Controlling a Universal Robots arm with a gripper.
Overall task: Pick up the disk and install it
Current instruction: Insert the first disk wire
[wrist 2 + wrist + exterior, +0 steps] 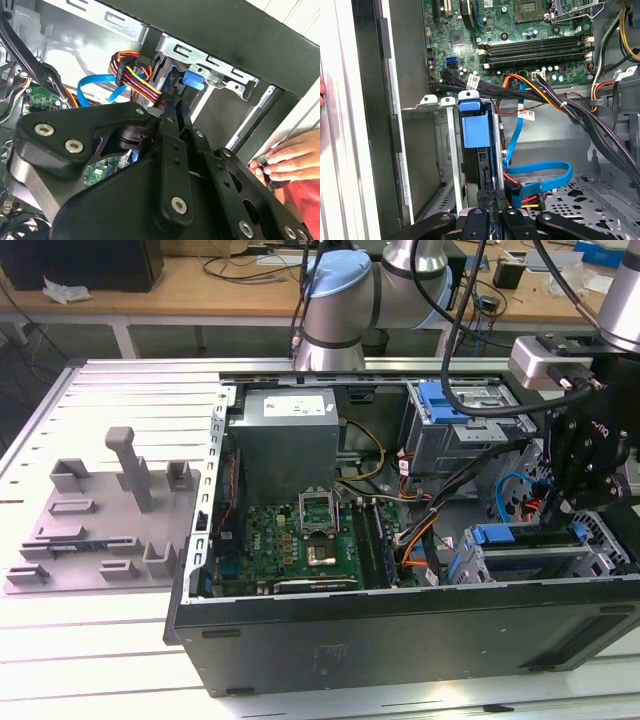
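We see the claw (491,195) low inside the open computer case (400,630), at the exterior view's right side. Its two fingers (483,200) are pressed together on the thin edge of the disk (476,131), so the claw is pinching the disk. The disk stands on its edge in a slot of the metal drive cage (447,150), and the blue carrier faces the camera in the first wrist view. A flat blue cable (540,172) curves just beside the cage, and the green motherboard (520,35) lies beyond it. In the second wrist view a person's hands hold a small dark object outside the case. The case lies on the slatted desk (100,660), near a grey fixture (100,520).
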